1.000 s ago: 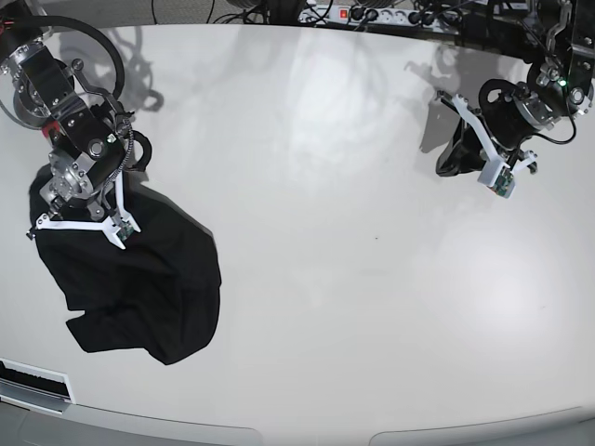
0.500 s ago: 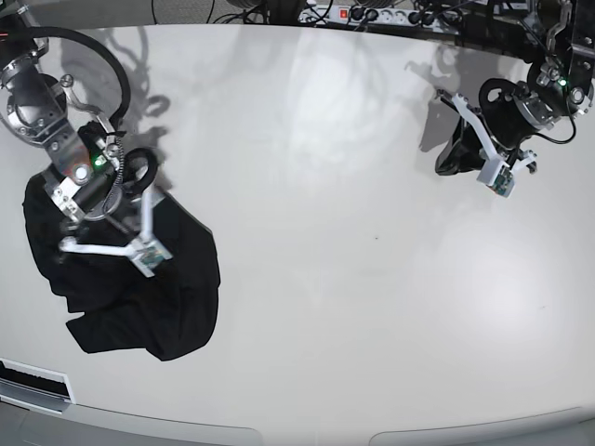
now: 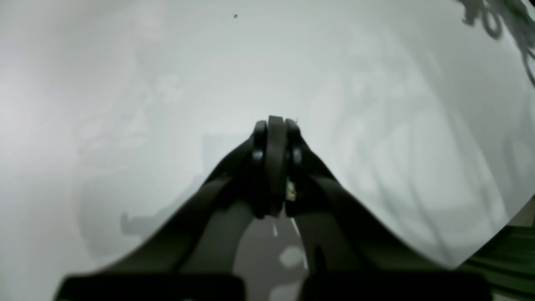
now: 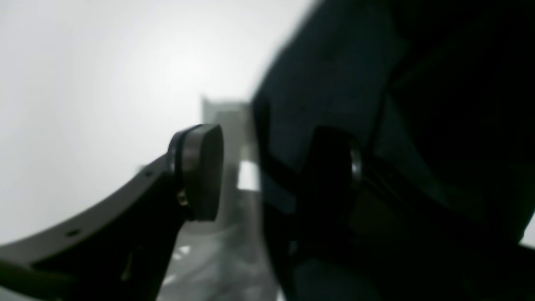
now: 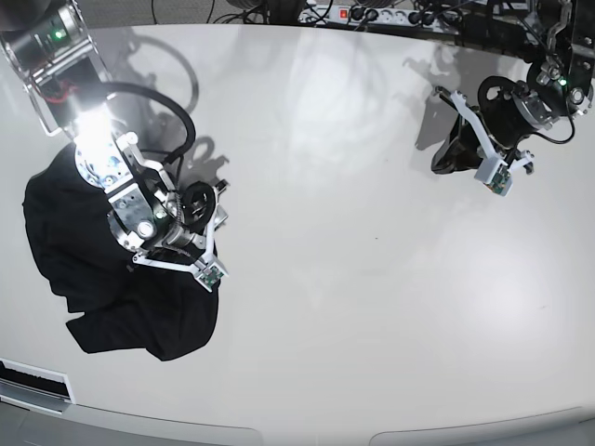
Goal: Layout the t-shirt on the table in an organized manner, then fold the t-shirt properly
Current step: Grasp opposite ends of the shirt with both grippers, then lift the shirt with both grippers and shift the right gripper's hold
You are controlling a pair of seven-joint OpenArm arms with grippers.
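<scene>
T-shirt (image 5: 112, 269) lay bunched at lower left of the base view, near the tabletop (image 5: 372, 307) front edge. Likely light, limp and grippy; best pinched at a hem or shoulder seam. Right gripper (image 5: 172, 265) over it, jaws spread, cloth between them. Left gripper (image 5: 497, 172), upper right, jaws pressed together, empty. No legible writing.

Base camera looks steeply down over the whole white counter (image 5: 372, 279); both wrist cameras peer close along their end effectors at that same surface.
</scene>
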